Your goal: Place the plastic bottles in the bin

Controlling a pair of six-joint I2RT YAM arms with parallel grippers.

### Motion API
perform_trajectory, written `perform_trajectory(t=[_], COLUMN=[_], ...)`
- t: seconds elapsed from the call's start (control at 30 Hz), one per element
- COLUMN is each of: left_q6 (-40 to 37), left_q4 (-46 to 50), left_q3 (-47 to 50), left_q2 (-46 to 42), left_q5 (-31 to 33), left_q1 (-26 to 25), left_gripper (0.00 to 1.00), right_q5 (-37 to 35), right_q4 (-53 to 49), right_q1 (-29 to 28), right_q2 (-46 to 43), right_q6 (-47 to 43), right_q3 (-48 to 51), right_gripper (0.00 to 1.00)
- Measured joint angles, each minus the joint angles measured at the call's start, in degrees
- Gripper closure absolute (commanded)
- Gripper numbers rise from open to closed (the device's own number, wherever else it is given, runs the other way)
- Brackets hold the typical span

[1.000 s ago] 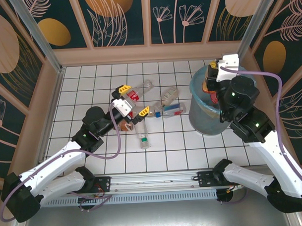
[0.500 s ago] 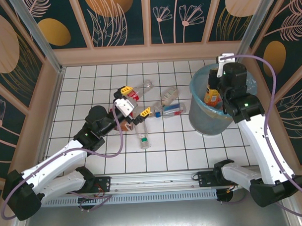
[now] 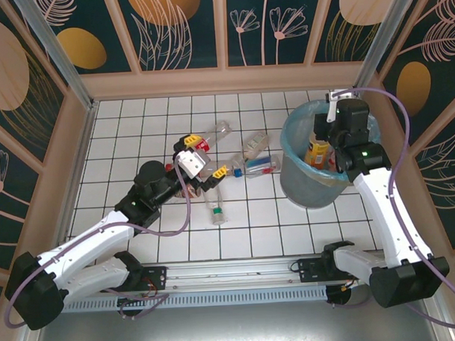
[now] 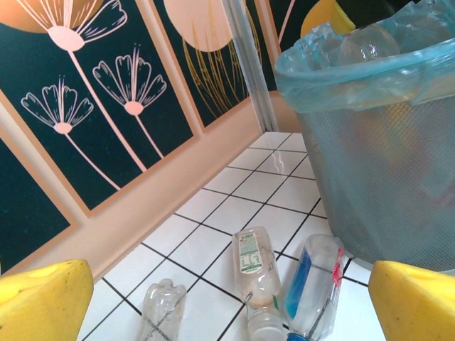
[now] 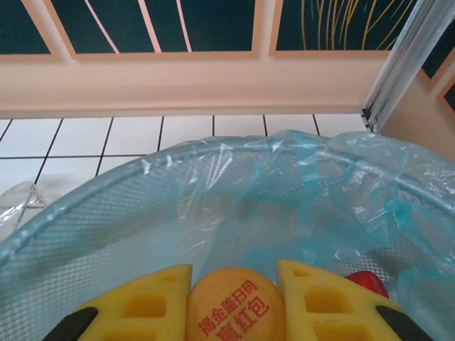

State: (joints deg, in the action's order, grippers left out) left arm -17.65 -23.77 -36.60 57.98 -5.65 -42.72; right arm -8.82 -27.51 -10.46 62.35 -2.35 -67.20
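— What's the left claw (image 3: 202, 153) up to, there in the middle left of the top view?
— It hangs over the loose bottles (image 3: 256, 145) with its jaws spread wide and nothing between them. In its wrist camera the yellow fingers (image 4: 43, 302) sit at the two bottom corners, and three bottles lie on the floor ahead. I'd guess it's that wide so it can drop over one lying flat.
— And the bottles are just left of the bin (image 3: 297, 184)?
— Near it, and not touching as far as I can tell. A blue-labelled bottle (image 4: 313, 284) lies closest to its mesh wall.
— And the right claw (image 5: 232, 275)?
— That one's over the bin's mouth, at the right of the frame, pinched on an orange bottle (image 5: 231, 309), with a finger pressing each side. I reckon it's held above the blue liner (image 5: 306, 206) so it falls inside once let go. Something red (image 5: 362, 280) lies down in there too.
— What are they working on?
— White tiles (image 3: 136, 136) with dark grout. They look flat and hard, so a nudged bottle may roll. Around them are dark teal walls (image 3: 181, 30) with painted flowers in pale wood frames, and there's a metal post (image 3: 376, 45) at the upper right.
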Motion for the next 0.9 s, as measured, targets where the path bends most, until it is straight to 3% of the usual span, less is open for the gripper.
perform_trajectory(t=[0.63, 0.9], left_q6=[0.15, -0.09], left_q4=[-0.02, 0.0], left_q3=[0.52, 0.55], left_q2=[0.04, 0.22], left_q5=[0.39, 0.37], left_q1=[0.0, 0.0], left_gripper=[0.01, 0.01], right_q5=[10.16, 13.64], right_q4=[3.8, 7.28], right_q1=[1.01, 1.01], right_q2=[-2.75, -0.76], right_q6=[5.62, 7.02], right_q3=[-1.51, 5.03], right_gripper=[1.0, 0.99])
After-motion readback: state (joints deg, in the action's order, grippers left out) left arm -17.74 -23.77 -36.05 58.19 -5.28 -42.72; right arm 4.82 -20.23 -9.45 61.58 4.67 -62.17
